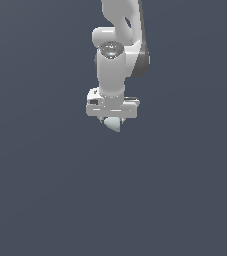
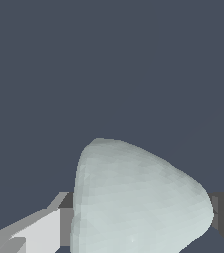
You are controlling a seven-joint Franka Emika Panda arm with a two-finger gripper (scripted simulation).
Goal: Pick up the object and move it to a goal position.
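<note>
One object [image 2: 138,197] gripped, pale and teardrop-shaped, pinched between the fingers [image 2: 47,230] of the gripper [image 1: 113,120], closed onto both its sides; apparently lifted already, tip poking below the hand; carrying to the unmarked goal left, then release.

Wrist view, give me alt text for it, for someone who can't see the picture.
A pale grey-green rounded lump fills the lower middle of the frame, sitting between two gripper fingers whose pads flank it on either side. Behind it is only a plain dark blue-grey background.
</note>
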